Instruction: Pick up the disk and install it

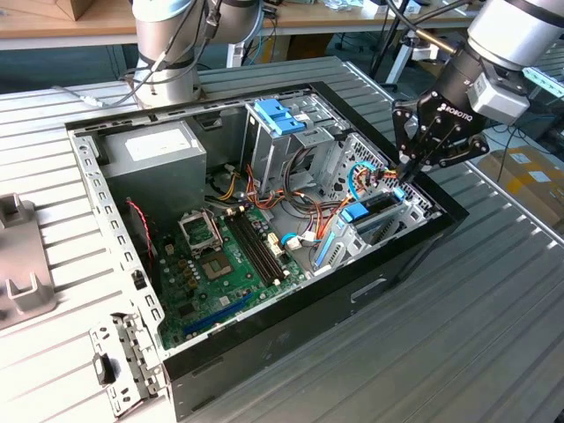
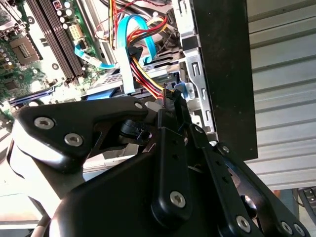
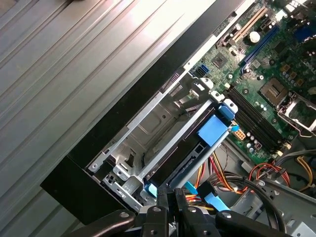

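Observation:
The disk [image 1: 374,208] lies in the drive bay at the corner of the open computer case [image 1: 291,308] on the exterior view's right. Its blue carrier [image 3: 212,130] frames the dark drive body [image 3: 180,160] between the bay's metal rails. My gripper [image 1: 404,182] hangs just above the disk's outer end, beside the case's black wall. The fingertips [image 3: 163,196] are pressed close together with a small black cable connector between them. In the second wrist view the gripper [image 2: 174,102] points down at the bay among coloured cables.
The green motherboard [image 1: 225,264] fills the case floor. A grey power supply [image 1: 154,150] and a drive cage with a blue latch piece [image 1: 278,115] stand at the back. Blue, red and yellow cables [image 2: 136,59] run next to the bay. The ribbed metal table [image 1: 458,335] surrounds the case.

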### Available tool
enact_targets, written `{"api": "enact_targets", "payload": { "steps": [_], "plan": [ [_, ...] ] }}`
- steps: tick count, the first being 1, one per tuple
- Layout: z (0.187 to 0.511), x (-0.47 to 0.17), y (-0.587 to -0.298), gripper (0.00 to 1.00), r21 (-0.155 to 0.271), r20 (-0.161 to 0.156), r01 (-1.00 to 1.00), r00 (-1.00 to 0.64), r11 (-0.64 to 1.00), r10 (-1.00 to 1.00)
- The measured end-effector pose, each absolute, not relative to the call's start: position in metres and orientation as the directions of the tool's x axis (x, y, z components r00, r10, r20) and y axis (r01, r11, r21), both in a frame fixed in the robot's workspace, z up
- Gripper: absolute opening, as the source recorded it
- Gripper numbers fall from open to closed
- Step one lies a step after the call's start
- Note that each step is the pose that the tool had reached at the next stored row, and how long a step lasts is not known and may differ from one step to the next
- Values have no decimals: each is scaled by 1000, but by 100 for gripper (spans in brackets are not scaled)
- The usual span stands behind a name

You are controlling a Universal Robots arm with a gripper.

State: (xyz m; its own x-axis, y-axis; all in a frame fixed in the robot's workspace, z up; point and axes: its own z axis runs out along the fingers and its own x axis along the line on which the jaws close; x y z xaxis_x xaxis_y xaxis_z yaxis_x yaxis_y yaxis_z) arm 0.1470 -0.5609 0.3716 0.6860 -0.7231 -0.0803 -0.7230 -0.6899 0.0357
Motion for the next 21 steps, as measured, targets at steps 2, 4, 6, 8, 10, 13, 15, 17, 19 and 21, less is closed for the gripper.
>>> {"api": "enact_targets", "payload": {
  "steps": [2, 4, 6, 8, 10, 13, 15, 17, 19, 21],
  "plan": [
    [372, 145, -561, 18, 36, -80, -723, 686, -690, -723],
    [372, 143, -561, 18, 36, -80, -723, 686, -690, -723],
    [372, 141, -561, 18, 36, -80, -723, 686, -690, -723],
    [372, 139, -561, 18, 36, -80, -723, 686, -690, -723],
    [372, 137, -561, 18, 36, -80, -723, 686, -690, -723],
    [372, 133, -561, 18, 36, -80, -723, 686, -690, -723],
    [372, 130, -561, 18, 36, -80, -723, 686, -690, -723],
    [372, 127, -561, 18, 36, -80, -723, 686, -690, -723],
    [372, 124, -561, 18, 36, -80, -723, 686, -690, -723],
    [372, 123, -561, 18, 36, -80, -723, 686, -690, -723]
  ]
}}
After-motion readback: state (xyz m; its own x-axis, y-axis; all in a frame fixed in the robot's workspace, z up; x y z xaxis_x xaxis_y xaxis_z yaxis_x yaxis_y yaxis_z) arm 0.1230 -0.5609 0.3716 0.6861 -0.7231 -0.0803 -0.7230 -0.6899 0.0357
